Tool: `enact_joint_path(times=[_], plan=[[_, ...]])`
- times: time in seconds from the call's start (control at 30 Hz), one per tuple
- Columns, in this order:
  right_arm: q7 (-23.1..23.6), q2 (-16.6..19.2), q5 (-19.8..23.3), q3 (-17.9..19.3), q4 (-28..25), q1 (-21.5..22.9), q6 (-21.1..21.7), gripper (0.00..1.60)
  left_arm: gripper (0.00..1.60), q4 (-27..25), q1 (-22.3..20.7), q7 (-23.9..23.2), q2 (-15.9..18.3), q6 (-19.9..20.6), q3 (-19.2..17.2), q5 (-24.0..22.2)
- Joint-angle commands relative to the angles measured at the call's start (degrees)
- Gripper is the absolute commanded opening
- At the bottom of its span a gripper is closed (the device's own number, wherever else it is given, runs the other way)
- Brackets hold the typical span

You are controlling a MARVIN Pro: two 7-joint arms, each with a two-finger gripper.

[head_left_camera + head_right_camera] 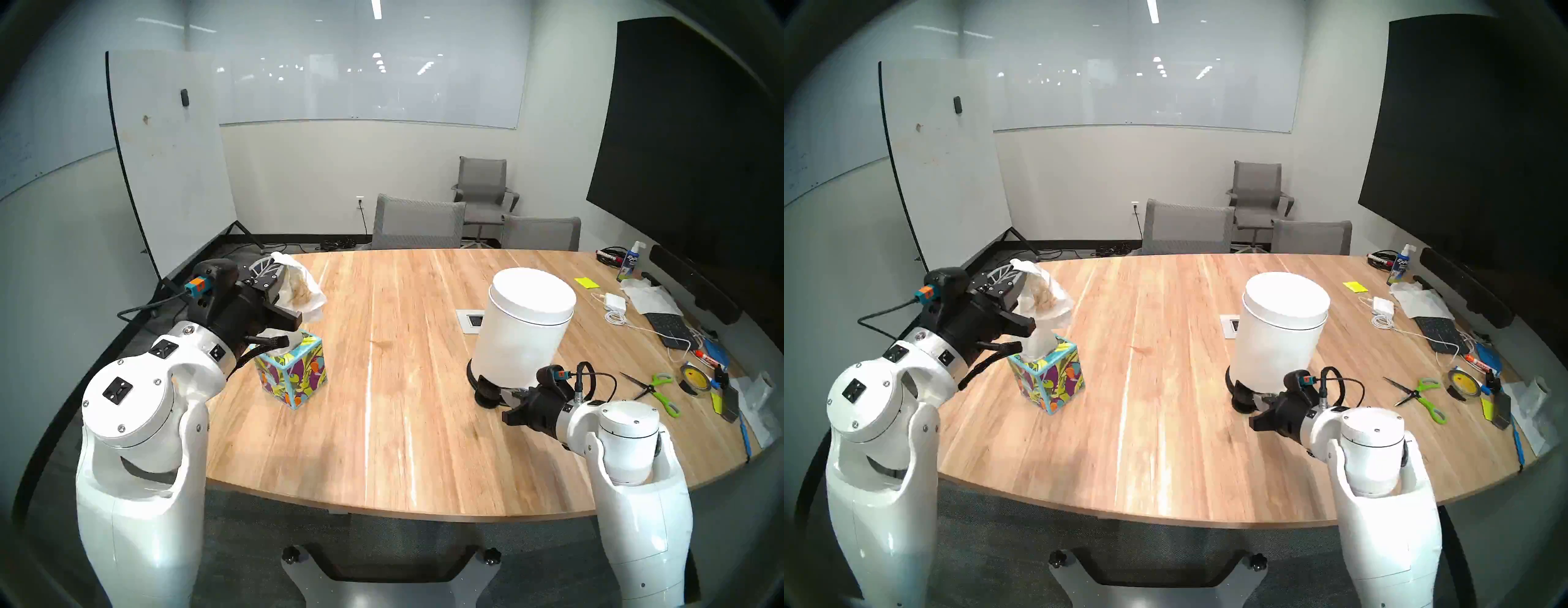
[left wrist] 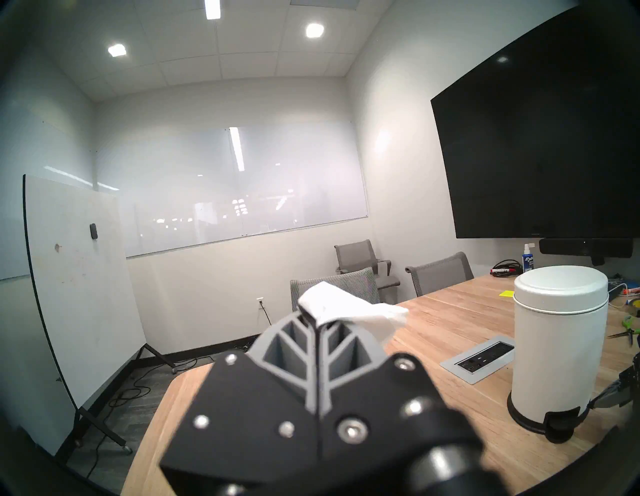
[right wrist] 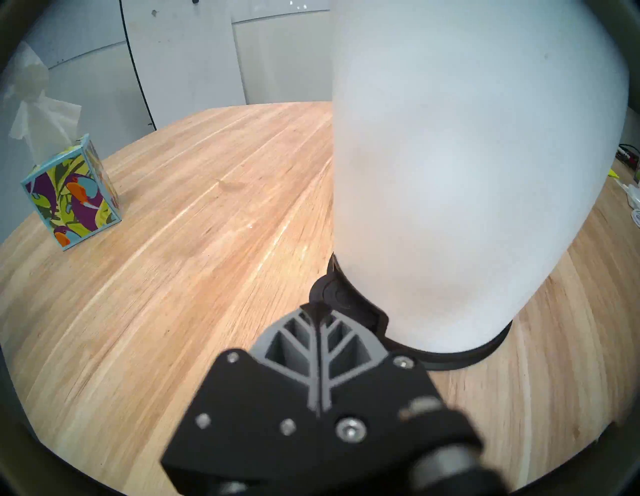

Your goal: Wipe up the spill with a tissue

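The left gripper (image 1: 275, 265) was clenched on the stained tissue (image 1: 299, 288), held above the box (image 1: 292, 371). Soft, limp, probably damp; likely tears easily. Right gripper (image 3: 317, 311), clamped empty, was at the bin pedal (image 3: 329, 294).

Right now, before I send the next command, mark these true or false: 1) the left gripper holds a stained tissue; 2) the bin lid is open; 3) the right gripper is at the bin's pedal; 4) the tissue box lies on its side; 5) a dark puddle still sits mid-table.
1) True: the left gripper is shut on the tissue, which shows brown staining.
2) False: the lid of the white bin is down.
3) True: the right gripper, shut and empty, has its tips at the black pedal.
4) False: the tissue box stands upright, a sheet poking out.
5) False: only a faint smear shows on the table.
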Motion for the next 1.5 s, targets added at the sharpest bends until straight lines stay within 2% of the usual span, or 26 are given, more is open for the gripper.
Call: enact_joint_path(times=[0.0,0.93,1.47], plan=[[0.8,1.4,-0.3,-0.8,2.0,3.6,-0.9,0.0,0.0,-1.6,-0.1,-0.1,0.2,-0.4,0.2,0.1],[3.4,3.1,-2.1,-3.3,9.8,10.2,-1.2,0.0,0.0,-1.5,-0.1,0.0,0.3,-0.4,0.2,-0.1],[4.9,4.3,-2.3,-4.1,12.1,10.6,-1.6,0.0,0.0,-1.6,0.0,0.1,0.4,-0.4,0.2,-0.1]])
